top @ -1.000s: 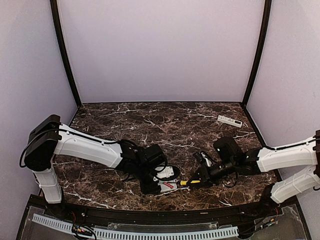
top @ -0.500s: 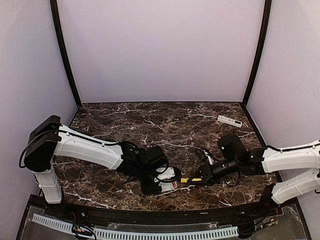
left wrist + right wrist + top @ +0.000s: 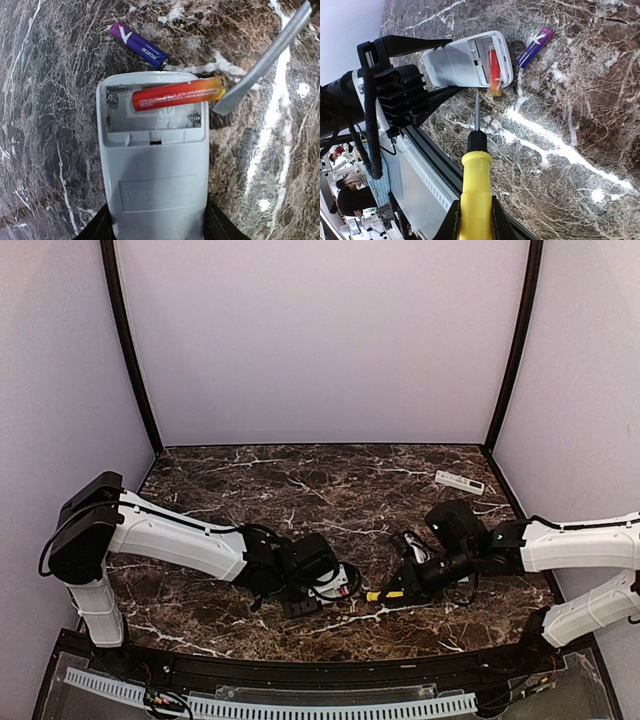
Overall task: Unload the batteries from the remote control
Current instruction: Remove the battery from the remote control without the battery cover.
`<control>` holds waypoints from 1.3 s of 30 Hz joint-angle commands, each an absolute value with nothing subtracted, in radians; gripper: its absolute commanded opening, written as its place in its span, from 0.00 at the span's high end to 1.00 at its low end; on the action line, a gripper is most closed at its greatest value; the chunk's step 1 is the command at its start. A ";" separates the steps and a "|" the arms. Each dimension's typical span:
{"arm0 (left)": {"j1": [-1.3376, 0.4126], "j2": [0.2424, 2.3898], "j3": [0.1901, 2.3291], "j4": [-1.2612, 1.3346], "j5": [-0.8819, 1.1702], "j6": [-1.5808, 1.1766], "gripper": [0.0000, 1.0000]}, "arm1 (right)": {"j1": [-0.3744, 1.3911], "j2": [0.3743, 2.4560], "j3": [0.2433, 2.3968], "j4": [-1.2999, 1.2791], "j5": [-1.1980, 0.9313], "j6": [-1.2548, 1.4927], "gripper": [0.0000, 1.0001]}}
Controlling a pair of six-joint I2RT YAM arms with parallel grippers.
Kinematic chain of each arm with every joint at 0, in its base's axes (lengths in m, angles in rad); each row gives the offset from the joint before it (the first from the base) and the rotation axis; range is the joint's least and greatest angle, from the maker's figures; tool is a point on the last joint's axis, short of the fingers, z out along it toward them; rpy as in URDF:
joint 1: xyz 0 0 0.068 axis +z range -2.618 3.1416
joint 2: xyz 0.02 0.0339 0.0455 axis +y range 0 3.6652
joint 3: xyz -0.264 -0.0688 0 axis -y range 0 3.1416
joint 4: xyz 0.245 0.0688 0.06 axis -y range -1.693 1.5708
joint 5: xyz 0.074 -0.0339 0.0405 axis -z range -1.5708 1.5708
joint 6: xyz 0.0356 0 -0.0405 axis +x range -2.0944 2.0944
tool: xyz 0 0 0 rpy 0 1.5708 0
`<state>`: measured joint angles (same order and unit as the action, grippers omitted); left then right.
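The right claw [image 3: 476,220] is clenched on the yellow handle of the screwdriver [image 3: 476,185]. The shaft runs straight out ahead of the claw toward the remote [image 3: 155,170]. The left claw [image 3: 157,231] grasps the remote by its closed end and holds the open compartment toward the tool, low over the bench [image 3: 300,480].

From the blade tip outward, we find the red battery [image 3: 175,95] immediately adjacent. It lies crosswise in the far slot of the compartment, with its long axis across the width of the remote. The end nearest the blade is tilted up and projects past the side wall. The other end sits clear of the spring. We cannot tell whether the blade touches the projecting end or stands just beside it. The near slot is empty.

The purple battery [image 3: 140,46] lies free on the bench, just beyond the open end of the remote and at a slant to it.

We judge one battery unloaded and one half lifted. The right arm is the nearer working arm. The next move calls for the blade to get under or behind the raised end and push it along or up out of the slot, while the left claw keeps the remote steady. The blade may slip off the round body.
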<state>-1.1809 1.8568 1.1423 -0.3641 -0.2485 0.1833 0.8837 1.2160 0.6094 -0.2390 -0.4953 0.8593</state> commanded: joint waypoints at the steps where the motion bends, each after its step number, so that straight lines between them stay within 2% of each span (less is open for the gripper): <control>1: -1.172 1.880 1.113 -0.411 -0.313 0.181 0.67 | 0.897 1.251 0.661 -0.267 -0.443 0.821 1.00; 15: -1.172 1.881 1.115 -0.417 -0.324 0.182 0.67 | 0.961 1.426 0.822 -0.355 -0.309 0.801 1.00; 22: -1.172 1.889 1.119 -0.421 -0.336 0.180 0.67 | 0.987 1.399 0.875 -0.493 -0.160 0.806 1.00; 39: -1.172 1.904 1.125 -0.425 -0.370 0.170 0.67 | 0.996 1.361 0.867 -0.553 -0.118 0.823 1.00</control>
